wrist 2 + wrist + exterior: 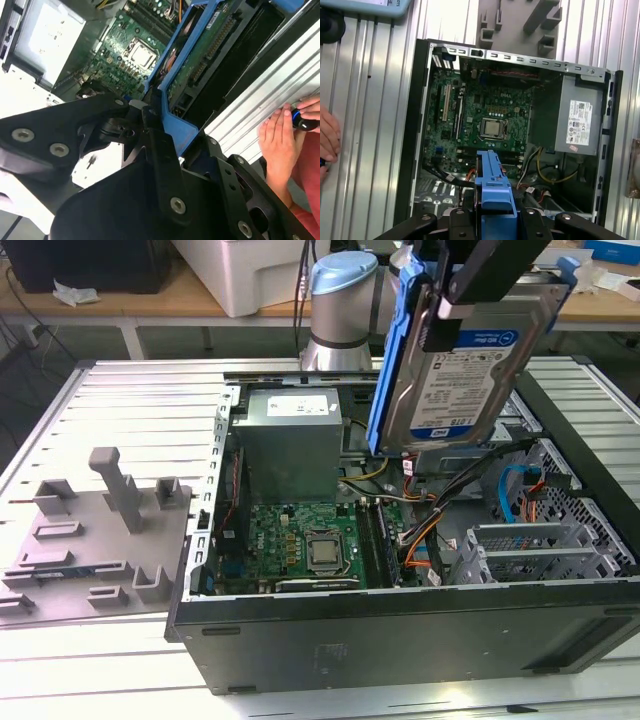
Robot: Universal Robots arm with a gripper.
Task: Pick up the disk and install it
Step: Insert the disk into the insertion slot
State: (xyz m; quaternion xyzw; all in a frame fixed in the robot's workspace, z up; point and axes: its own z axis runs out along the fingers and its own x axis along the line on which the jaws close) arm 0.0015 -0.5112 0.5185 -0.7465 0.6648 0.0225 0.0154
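At the exterior view's left, a grey moulded fixture (95, 530) with upright posts lies on the slotted aluminium table (130, 400). Beside it, toward the centre, the open computer case (400, 640) lies on its side with the interior facing up. Inside the case, the grey power supply (290, 440) sits at the far end, and the green motherboard (300, 540) with its processor socket (323, 552) lies nearer the camera. The arm's base (340, 300) stands behind the case. Right of centre, the disk (455, 380) hangs in the air over the case interior. It is tilted close to upright, its label faces the camera, and its blue carrier frame (390, 370) runs down the edge toward the exterior view's left. Its lower edge is just above the bundled cables (420, 530); contact cannot be determined. The gripper (445, 315) holds the disk from above. In the first wrist view, the black fingers (465, 217) pinch the blue frame from both sides. Further right, the metal drive cage (540, 550) occupies the case's near corner. In the second wrist view, a person's hand (280, 140) rests on the table edge beyond the case.
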